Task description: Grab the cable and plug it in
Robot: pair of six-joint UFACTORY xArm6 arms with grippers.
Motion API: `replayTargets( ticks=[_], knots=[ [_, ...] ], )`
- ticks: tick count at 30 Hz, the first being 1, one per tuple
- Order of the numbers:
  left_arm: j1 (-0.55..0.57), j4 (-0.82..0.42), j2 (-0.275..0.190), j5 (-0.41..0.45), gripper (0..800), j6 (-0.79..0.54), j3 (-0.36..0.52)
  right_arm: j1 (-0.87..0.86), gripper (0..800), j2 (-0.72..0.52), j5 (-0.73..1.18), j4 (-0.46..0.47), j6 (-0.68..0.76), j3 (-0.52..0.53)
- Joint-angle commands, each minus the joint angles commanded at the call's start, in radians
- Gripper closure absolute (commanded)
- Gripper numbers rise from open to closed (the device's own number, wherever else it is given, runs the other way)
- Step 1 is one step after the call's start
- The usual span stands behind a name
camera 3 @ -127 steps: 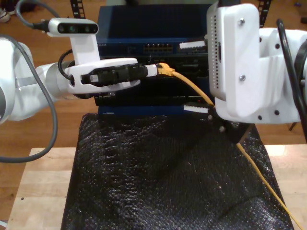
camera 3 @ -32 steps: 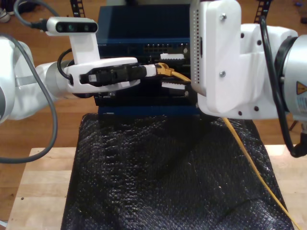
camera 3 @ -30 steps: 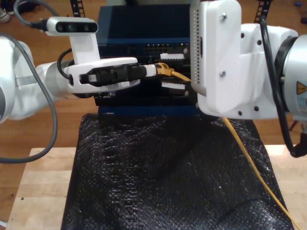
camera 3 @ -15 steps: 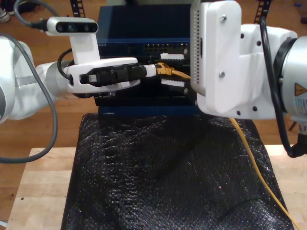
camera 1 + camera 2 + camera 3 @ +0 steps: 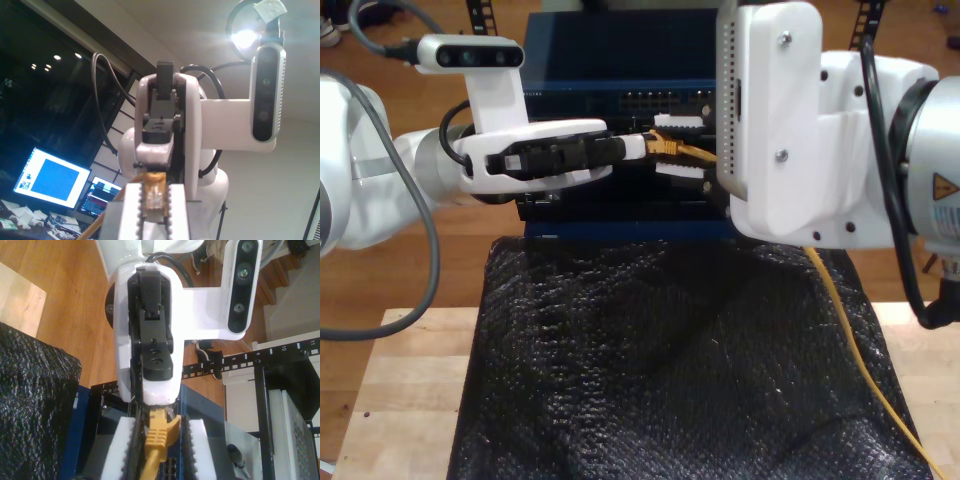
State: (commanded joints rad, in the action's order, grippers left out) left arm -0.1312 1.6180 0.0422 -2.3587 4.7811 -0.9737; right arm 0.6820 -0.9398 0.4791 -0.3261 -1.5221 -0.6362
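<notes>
Blue rack (image 5: 610, 50) sits at twelve o'clock in the exterior view. My second gripper (image 5: 679, 146), reaching from three o'clock, is spread astride the yellow cable (image 5: 840, 320), probably to regrip it. My first gripper (image 5: 638, 147), from nine o'clock, pinches the clear plug (image 5: 154, 195), steadying it.

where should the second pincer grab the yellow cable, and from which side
Grip the cable at its yellow boot, just behind the tip my first pincer clamps. Come from the exterior view's right: the boot lies level and looks thickest there.
</notes>
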Motion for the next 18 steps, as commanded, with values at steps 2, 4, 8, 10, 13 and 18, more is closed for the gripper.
replayTargets(
  ticks=[2,4,8,10,13,18],
  knots=[
    [0.0,0.0,0.0,0.0,780,0.0,0.0,0.0,570,0.0,0.002,0.0,0.0,0.0],
    [0.0,0.0,0.0,0.0,780,0.0,0.0,0.002,570,-0.002,0.002,0.0,0.0,0.0],
    [0.0,-0.002,0.0,-0.002,780,0.002,0.0,0.002,570,0.0,0.0,0.0,0.0,0.0],
    [0.0,-0.002,0.0,-0.002,780,0.012,0.0,0.002,570,0.0,0.002,0.0,0.0,0.0],
    [0.0,-0.002,0.0,0.0,780,0.025,0.0,0.002,570,-0.002,0.002,0.0,0.0,0.0],
    [0.0,-0.003,0.0,0.0,780,0.026,0.0,0.002,571,-0.002,0.002,0.0,0.0,0.0]
  ],
)
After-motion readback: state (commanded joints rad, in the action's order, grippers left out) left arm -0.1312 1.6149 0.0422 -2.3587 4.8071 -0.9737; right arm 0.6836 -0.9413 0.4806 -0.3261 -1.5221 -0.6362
